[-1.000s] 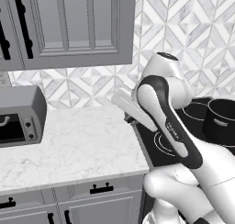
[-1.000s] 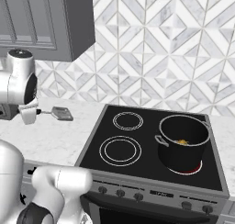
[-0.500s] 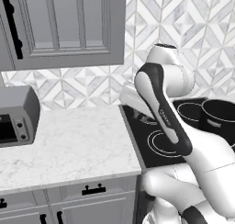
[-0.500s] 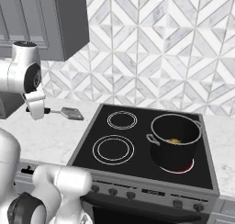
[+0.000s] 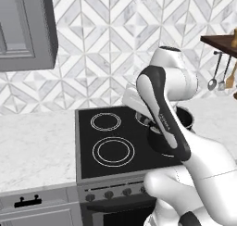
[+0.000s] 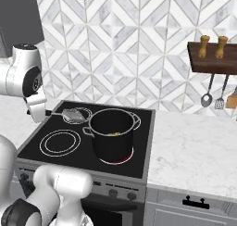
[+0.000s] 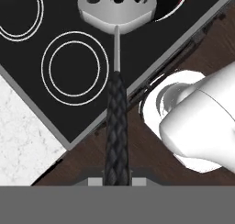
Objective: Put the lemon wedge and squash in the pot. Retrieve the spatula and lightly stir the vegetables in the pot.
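Claw [image 7: 116,178] is closed on the spatula's [image 7: 115,76] black handle; the braided grip runs straight out from between the fingertips in the hand view. The slotted silver blade sits at the far end from the claw, held over the black stove [image 7: 73,39]. In the right base view the claw [image 6: 43,115] hangs over the stove's [image 6: 139,162] left rear corner, with the spatula [image 6: 70,114] reaching out level to its right. The blade ends just short of the pot [image 6: 112,136], near its left rim, above the rear-left burner ring.

The pot stands to the right of the claw on the front-right burner, which glows red under it. Inside it, low against the near wall, shows a bit of orange-yellow, the squash [image 6: 115,134]. The lemon wedge cannot be made out from here.

In the left base view the arm hides the claw and most of the pot [image 5: 185,118]; only part of its rim and wall shows past the elbow.

Well to the right of the claw, past the counter [image 6: 194,151], a ladle [image 6: 207,96] and other utensils hang under a wooden shelf [image 6: 213,63].
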Controlling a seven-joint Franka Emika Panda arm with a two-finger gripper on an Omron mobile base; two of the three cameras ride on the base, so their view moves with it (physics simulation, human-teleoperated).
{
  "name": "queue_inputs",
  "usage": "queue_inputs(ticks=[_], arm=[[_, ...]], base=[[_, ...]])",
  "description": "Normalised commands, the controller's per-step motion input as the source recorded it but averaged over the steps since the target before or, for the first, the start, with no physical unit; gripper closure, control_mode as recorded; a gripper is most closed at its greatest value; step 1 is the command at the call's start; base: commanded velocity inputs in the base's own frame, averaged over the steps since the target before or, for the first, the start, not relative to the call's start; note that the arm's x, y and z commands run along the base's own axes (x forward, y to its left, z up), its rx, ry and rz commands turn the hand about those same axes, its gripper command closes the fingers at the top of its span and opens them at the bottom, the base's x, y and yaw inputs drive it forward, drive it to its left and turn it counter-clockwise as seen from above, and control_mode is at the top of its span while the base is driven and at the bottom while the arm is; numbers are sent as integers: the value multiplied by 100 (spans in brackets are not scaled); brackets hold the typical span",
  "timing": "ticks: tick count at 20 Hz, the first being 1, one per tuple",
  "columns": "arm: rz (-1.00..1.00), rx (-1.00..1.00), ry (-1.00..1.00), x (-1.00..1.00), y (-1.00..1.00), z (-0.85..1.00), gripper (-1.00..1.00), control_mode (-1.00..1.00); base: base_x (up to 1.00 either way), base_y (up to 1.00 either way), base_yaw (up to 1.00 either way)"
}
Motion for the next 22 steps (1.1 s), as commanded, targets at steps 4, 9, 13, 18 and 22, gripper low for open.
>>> queue_inputs(ticks=[4, 9, 13, 18, 22], arm=[[0, 0, 0, 0, 0, 0, 100, 100], [0, 0, 0, 0, 0, 0, 100, 100], [0, 0, 0, 0, 0, 0, 100, 100], [0, 21, 9, 66, -88, 39, 100, -100], [0, 24, 10, 73, -85, 19, 100, -100]], base=[[41, -61, 0], [96, -45, 8], [99, -69, 11], [0, 0, 0], [0, 0, 0]])
